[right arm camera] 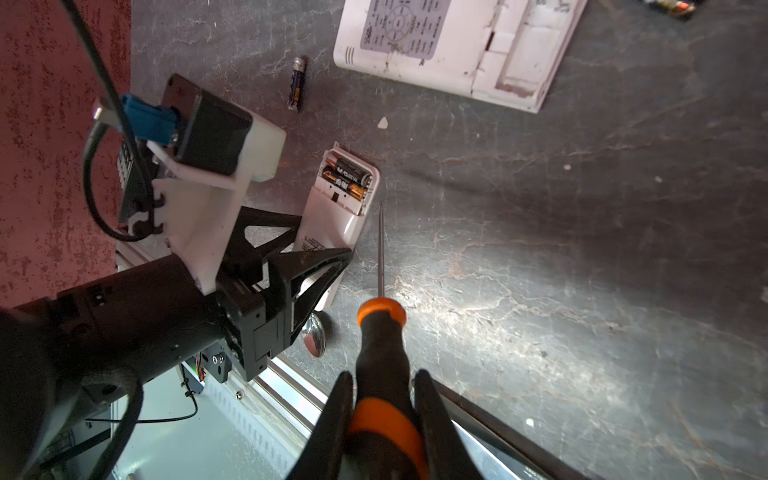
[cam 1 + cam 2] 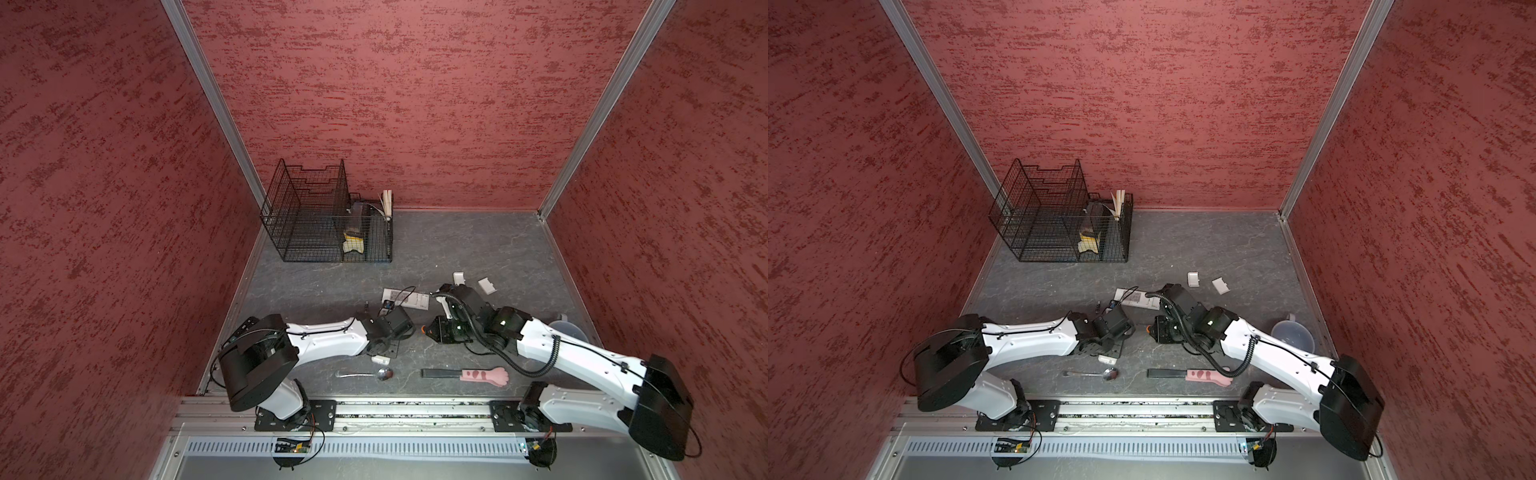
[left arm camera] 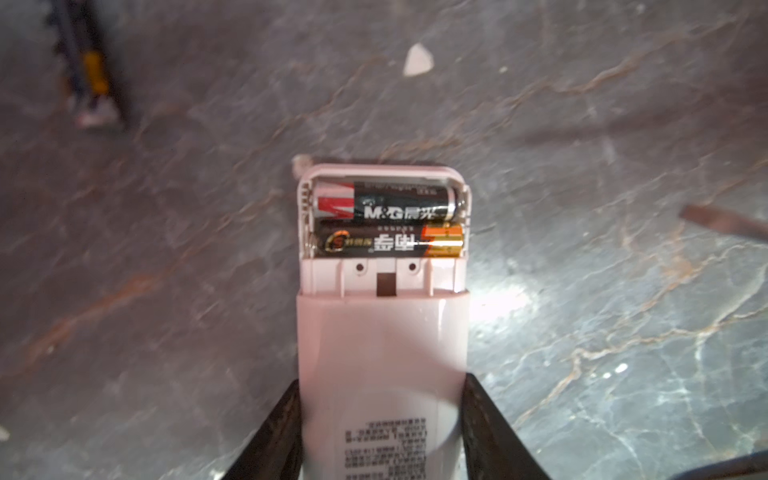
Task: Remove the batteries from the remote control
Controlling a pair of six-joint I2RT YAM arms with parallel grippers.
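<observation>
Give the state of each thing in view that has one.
small remote, cover off, held by left claw
two batteries, seated in its compartment
screwdriver, held by right claw
loose batteries, lying on table
large remote, compartment open
two covers, detached, on table

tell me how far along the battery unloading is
Done: the small remote has its cover off, and loose batteries lie on the table. In hand: the left gripper clamps that remote; the right gripper holds the screwdriver, tip beside the remote. Left: two batteries sit inside.
</observation>
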